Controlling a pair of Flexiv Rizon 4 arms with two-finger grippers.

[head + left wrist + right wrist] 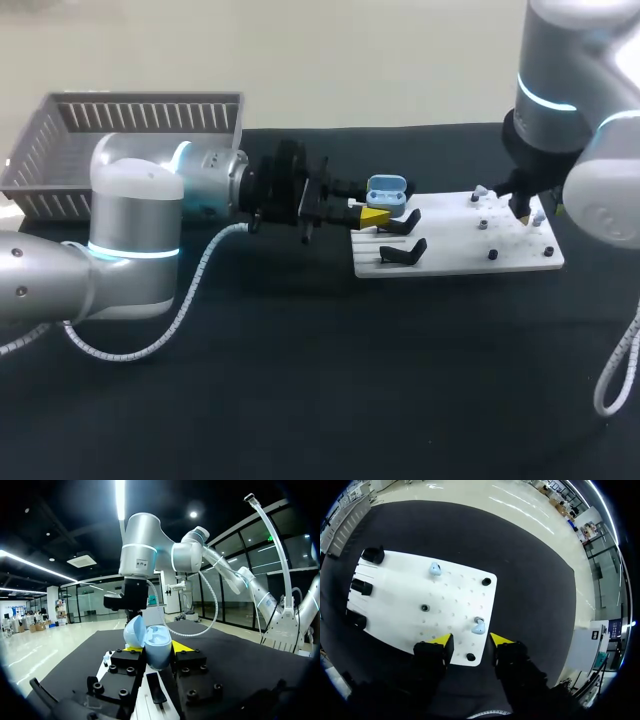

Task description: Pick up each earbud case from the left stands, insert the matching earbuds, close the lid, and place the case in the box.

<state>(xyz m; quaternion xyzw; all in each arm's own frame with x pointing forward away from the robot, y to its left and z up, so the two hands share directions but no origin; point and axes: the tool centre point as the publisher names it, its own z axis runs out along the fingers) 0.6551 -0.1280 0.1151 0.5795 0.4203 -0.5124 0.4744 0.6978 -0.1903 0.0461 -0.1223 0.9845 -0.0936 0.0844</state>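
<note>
**Left claw** point(157, 648): pinches the light blue earbud case point(157, 641) from both sides. The lid point(135, 632) stands open and the wells face up. In the head view the case is held over the left end of the white board point(455, 262), above the black stands point(404, 250).

**Right claw** point(471, 641): fingers spread, empty, poised over the right end of the board. One light blue earbud point(478, 627) sits on a peg just ahead of the gap between the tips. A second earbud point(435, 569) sits farther along the board.

**Step in hand (judged):** earbud insertion, first pickup not yet made.

**Next move calls for:** lowering the right claw squarely over the near earbud, a light pinch, then transfer to the open case.

The grey box point(60, 160) waits at the far left of the surface point(300, 380).

**Markings:** no label or print is legible on the case, board or box.
</note>
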